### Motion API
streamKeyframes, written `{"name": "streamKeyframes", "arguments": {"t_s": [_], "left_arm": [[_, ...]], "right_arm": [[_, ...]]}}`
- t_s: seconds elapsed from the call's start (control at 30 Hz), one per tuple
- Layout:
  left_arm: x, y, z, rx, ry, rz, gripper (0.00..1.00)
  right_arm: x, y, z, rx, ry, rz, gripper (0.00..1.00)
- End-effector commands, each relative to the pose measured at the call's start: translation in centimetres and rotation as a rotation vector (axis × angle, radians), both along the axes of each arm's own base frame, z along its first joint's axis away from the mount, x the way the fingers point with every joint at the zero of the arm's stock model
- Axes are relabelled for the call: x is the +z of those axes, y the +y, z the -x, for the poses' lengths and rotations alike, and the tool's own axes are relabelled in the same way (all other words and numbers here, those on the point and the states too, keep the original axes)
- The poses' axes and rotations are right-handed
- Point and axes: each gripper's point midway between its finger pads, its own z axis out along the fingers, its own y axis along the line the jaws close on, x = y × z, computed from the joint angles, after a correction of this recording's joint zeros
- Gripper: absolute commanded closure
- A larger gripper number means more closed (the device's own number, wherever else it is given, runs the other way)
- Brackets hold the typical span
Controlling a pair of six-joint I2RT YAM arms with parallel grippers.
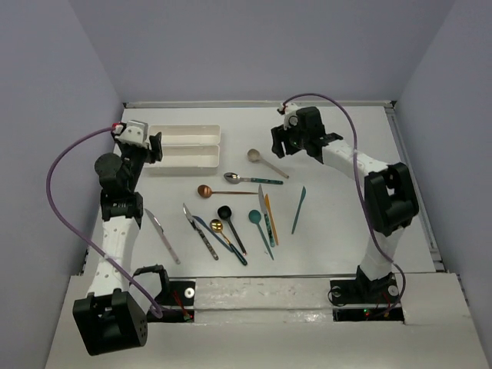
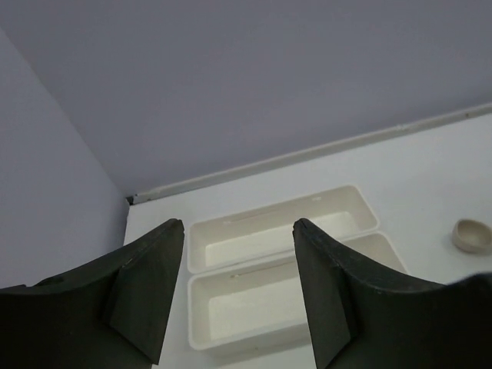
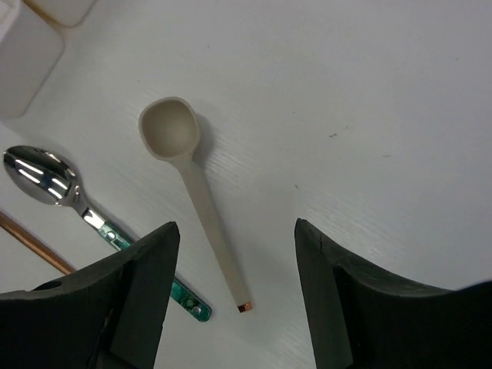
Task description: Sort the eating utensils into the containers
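Well, the left gripper [image 2: 237, 224] hung by the two trays [image 2: 246, 304], jaws apart and empty. The right gripper [image 3: 235, 225], likewise spread, hovered over a beige spoon [image 3: 171, 129].

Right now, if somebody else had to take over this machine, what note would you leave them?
Left pincer: open, empty, at the left end of the two white trays.
Right pincer: open, empty, above the beige spoon.
Trays: side by side at the far left of the table, both empty.
Utensils: all loose on the table, most clustered mid-table.
Done: nothing sorted yet.
Left: every utensil. The beige spoon looks the likely first pick.
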Motion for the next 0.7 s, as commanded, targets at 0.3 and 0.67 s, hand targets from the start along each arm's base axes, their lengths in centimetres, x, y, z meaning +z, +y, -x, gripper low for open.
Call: {"name": "streamKeyframes", "arguments": {"t_s": [0.3, 0.67], "left_arm": [[-8.4, -0.6, 0.1, -0.057, 0.391, -0.015, 0.19], [-9.7, -0.8, 0.2, -0.071, 0.406, -0.019, 0.17]], "right_arm": [[-7.2, 2.6, 1.7, 0.135, 0.238, 0.165, 0.39], [-10.9, 2.3, 1.6, 0.095, 0.296, 0.215, 0.47]]}}
